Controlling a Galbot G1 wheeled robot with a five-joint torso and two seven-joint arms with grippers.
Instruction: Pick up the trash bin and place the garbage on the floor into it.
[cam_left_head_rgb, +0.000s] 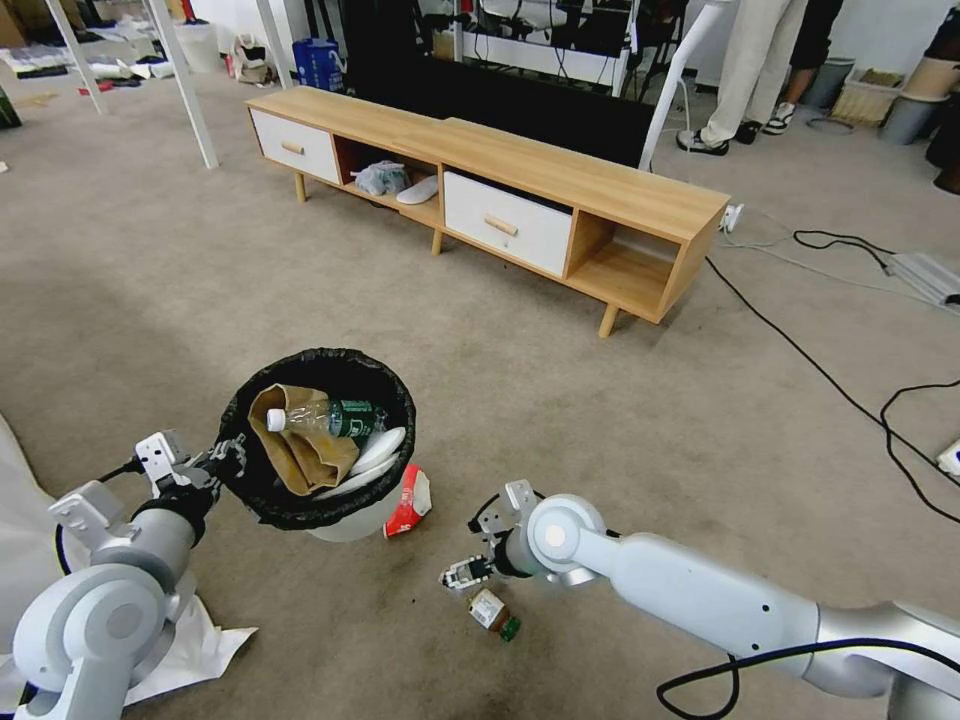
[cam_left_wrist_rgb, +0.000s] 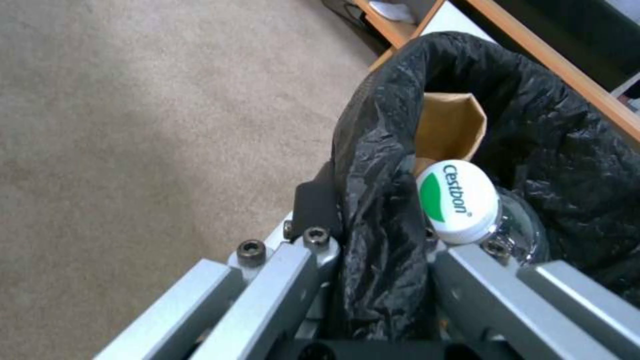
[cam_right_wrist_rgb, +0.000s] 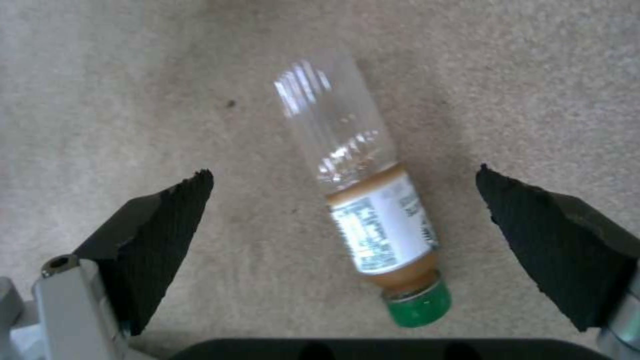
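The floor (cam_left_head_rgb: 150, 300) is beige-grey carpet spreading across the whole head view. A long wooden cabinet (cam_left_head_rgb: 560, 175) with white drawers stands at about 12 o'clock, well apart from the work. The trash bin (cam_left_head_rgb: 345, 515), pale-bodied with a black bag (cam_left_head_rgb: 260, 480) folded over its rim, sits at about 8 o'clock in the head view. Inside it lie a brown paper bag (cam_left_head_rgb: 290, 440) and a clear bottle with a green label (cam_left_head_rgb: 325, 415). The left gripper (cam_left_head_rgb: 222, 458) pinches the bin's bagged rim at the bin's 9 o'clock side, jaws clamped on it. A red-white packet (cam_left_head_rgb: 408, 502) lies on the carpet touching the bin at its 4 o'clock. The right gripper (cam_right_wrist_rgb: 343, 200) hovers at 6 o'clock, jaws spread wide on either side of a small clear bottle with a green cap (cam_right_wrist_rgb: 363, 215) lying flat on the carpet.
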